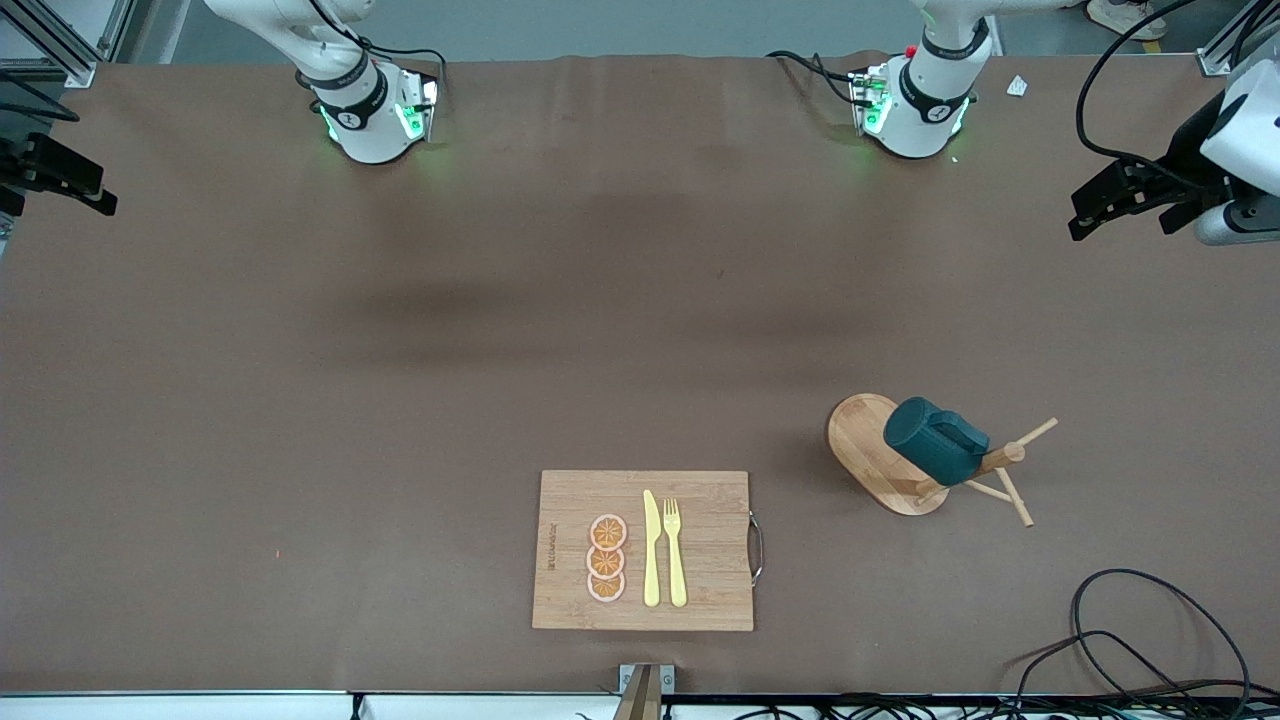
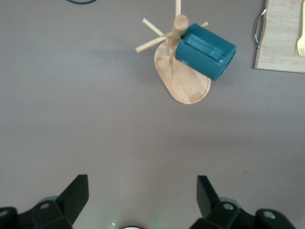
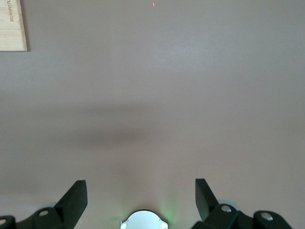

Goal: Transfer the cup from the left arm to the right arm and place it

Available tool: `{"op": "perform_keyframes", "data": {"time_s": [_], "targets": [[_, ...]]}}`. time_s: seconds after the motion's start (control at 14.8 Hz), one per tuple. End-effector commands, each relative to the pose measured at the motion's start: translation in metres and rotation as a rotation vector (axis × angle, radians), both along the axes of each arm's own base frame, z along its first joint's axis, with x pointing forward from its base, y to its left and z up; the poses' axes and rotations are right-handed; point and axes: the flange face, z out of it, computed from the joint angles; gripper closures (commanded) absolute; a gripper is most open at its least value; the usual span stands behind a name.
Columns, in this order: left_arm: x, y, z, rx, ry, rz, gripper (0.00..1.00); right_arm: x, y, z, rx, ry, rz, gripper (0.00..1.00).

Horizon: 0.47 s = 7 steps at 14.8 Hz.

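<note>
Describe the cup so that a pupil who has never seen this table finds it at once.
Start at the wooden cutting board. Beside it, toward the left arm's end, stands a wooden peg rack. The cup hangs tilted on its pegs, the only dark teal thing there.

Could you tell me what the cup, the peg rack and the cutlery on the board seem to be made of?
Cup: matte dark teal, likely glazed ceramic or plastic.
Peg rack: light wood with visible grain.
Knife and fork: uniform pale yellow, probably plastic.
</note>
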Motion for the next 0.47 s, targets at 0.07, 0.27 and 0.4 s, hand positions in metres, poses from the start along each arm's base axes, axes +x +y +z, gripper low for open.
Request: {"op": "perform_keyframes", "data": {"time_s": [0.07, 0.27, 0.4], "targets": [[0.002, 0.003, 0.007, -0.008, -0.002, 0.008, 0.0, -0.01, 0.0, 0.001, 0.016, -0.004, -0.016, 0.0], [0.017, 0.002, 0.002, 0.021, 0.0, -0.009, 0.0, -0.01, 0.0, 0.001, 0.016, -0.004, -0.017, 0.0], [0.022, -0.004, -0.007, 0.02, 0.015, -0.038, 0.0, -0.01, 0.0, 0.001, 0.016, -0.004, -0.017, 0.0]]}}
